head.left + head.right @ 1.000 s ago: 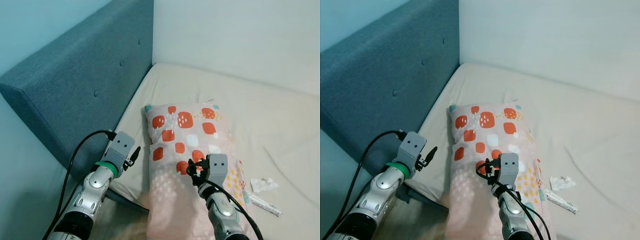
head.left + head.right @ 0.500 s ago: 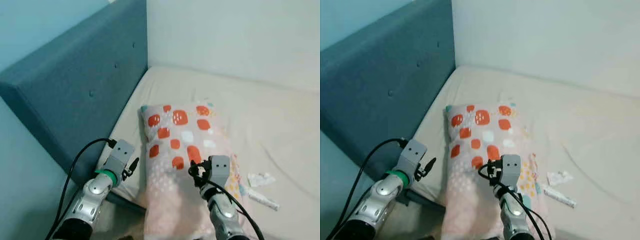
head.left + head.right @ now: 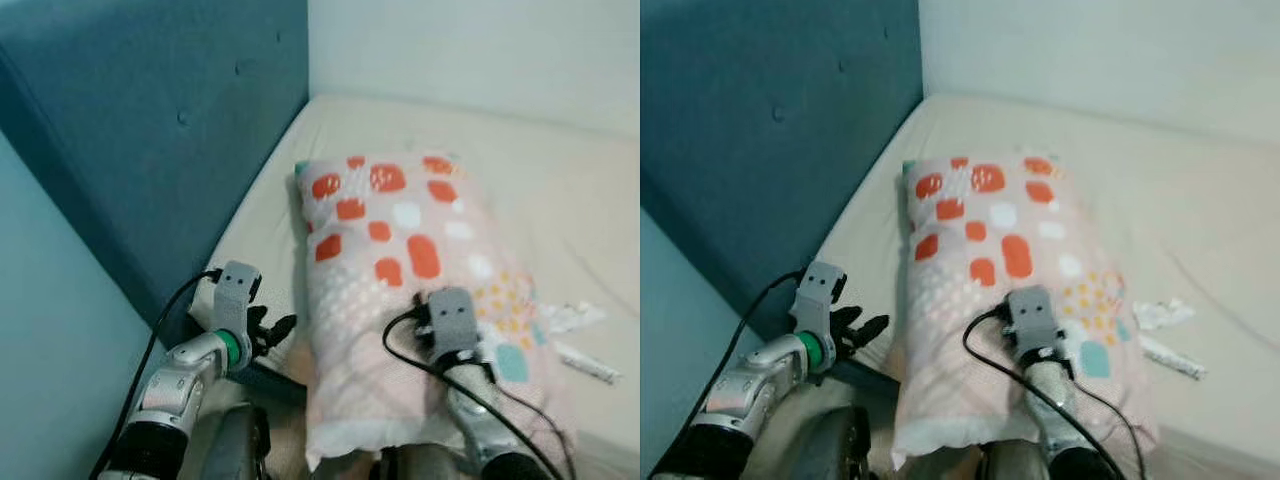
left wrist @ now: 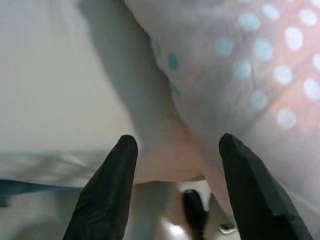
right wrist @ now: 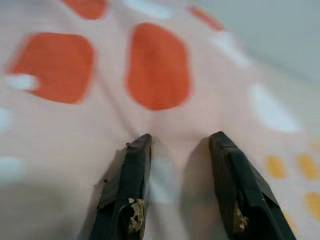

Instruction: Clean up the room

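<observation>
- Along the mattress (image 3: 560, 180) near edge, one pillow (image 3: 400, 250) overhangs.
- Right gripper (image 5: 182, 150) fingers spread, pressing its top.
- Left gripper (image 4: 175, 145) spread beside its corner.
- Far edge bare.

Headboard (image 3: 150, 110): blue, padded, buttoned, standing along the mattress's left edge.
Wall (image 3: 480, 50): pale, running behind the bed.
Mattress (image 3: 560, 190): cream, lying bare toward the right.

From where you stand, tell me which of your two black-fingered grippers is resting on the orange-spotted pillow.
The right gripper: its open fingers press into the pink orange-spotted fabric pillow. The left gripper sits apart, open beside the pillow's corner at the cream mattress edge.
</observation>
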You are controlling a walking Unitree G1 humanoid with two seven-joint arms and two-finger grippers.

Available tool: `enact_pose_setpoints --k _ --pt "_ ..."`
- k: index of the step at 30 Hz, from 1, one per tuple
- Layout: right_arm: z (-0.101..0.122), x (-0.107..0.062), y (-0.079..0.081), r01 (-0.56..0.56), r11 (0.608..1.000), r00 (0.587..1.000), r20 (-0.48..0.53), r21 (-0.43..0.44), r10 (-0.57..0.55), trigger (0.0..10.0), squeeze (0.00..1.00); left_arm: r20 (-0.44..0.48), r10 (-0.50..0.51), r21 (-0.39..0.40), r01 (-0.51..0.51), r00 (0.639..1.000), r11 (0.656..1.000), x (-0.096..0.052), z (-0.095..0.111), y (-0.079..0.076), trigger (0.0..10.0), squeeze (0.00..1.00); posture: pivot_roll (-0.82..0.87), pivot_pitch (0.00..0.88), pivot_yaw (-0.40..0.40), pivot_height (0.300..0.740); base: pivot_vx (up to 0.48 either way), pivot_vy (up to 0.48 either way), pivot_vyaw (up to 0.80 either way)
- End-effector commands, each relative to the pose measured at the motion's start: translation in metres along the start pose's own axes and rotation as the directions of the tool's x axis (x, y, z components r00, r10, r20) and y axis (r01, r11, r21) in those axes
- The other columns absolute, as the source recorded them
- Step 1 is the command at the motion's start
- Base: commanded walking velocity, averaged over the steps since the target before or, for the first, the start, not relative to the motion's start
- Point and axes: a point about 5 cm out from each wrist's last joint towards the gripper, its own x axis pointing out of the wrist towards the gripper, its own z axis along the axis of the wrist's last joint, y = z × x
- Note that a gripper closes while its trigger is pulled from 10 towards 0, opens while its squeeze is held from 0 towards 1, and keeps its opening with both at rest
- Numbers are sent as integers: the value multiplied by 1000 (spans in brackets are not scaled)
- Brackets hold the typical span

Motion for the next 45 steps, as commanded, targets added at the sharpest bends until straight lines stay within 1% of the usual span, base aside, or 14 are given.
enact_pose_setpoints --k 1,2,9,16,25,29,30,31,32,33,35,43,44,45 --pt "-5 -4 -6 24 999 1000 -10 -21 -24 10000 0 22 -21 -33 22 1000 999 -3 8 2 10000 890 69 80 98 570 0 0 0" --pt "3 -3 -11 24 999 998 50 -46 -22 10000 0 42 -41 -76 44 998 996 -6 14 3 10000 1000 69 80 98 570 0 0 0" --pt "36 1 -33 118 974 965 254 -195 -66 10000 0 76 -201 -227 213 977 950 -17 26 -5 10000 1000 69 84 99 570 0 0 0" --pt "16 -6 -57 220 948 972 136 -232 -192 10000 0 -25 -156 -249 145 987 957 18 4 -30 10000 1000 48 105 90 570 0 0 0" --pt "5 -18 -87 305 933 952 69 -192 -297 10000 0 -75 -114 -274 89 991 958 45 -12 -47 10000 1000 10 147 70 570 0 0 0" --pt "7 -17 -92 292 942 956 69 -166 -284 10000 0 -110 -83 -213 58 990 975 55 -21 -57 10000 925 -10 153 60 570 0 0 0" --pt "7 -16 -91 276 951 961 59 -142 -270 10000 0 -127 -61 -198 35 990 980 57 -25 -59 10000 0 -19 151 66 570 0 0 0" --pt "7 -15 -90 265 956 964 52 -125 -261 10000 0 -137 -47 -191 20 989 981 59 -27 -60 10000 0 -19 151 66 570 0 0 0" --pt "5 -15 -88 262 961 965 26 -86 -261 10000 0 -147 -64 -183 36 987 982 59 -29 -64 5765 0 -21 152 72 570 0 0 0" --pt "5 -15 -88 262 961 965 26 -86 -261 10000 0 -147 -64 -183 36 987 982 59 -29 -64 5765 0 -21 152 72 570 0 0 0" --pt "-2 -17 -85 272 962 962 -47 30 -270 10000 0 -148 -112 -207 80 983 975 59 -27 -70 0 0 -16 153 75 570 0 0 0" --pt "-28 -24 -70 235 917 955 -251 321 -156 10000 0 -116 -142 -256 108 983 961 60 -19 -71 0 0 -16 153 75 570 0 0 0" --pt "-33 -26 -64 206 905 953 -286 372 -99 4157 0 -108 -135 -260 103 985 960 60 -16 -69 0 0 -7 154 77 570 0 0 0" --pt "-33 -26 -64 206 905 953 -286 372 -99 4157 0 -108 -135 -260 103 985 960 60 -16 -69 0 0 -7 154 77 570 0 0 0"
